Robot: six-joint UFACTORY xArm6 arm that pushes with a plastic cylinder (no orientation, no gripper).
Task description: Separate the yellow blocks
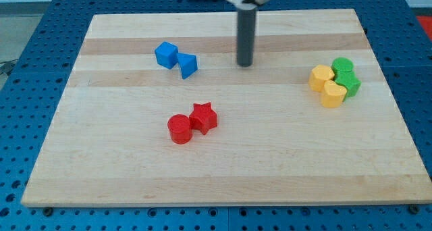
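Two yellow blocks sit touching at the view's right: a yellow hexagon-like block (320, 78) and a yellow heart-like block (332, 94) just below it. Two green blocks press against them: a green round block (342, 65) above and a green star-like block (349, 84) to their right. My tip (244, 64) is at the end of the dark rod, at the upper middle of the board. It stands well to the left of the yellow blocks and touches no block.
A blue cube (166, 55) and a blue wedge-like block (188, 65) sit left of the tip. A red cylinder (179, 129) and a red star (203, 117) touch each other lower down. The wooden board (216, 177) lies on a blue perforated table.
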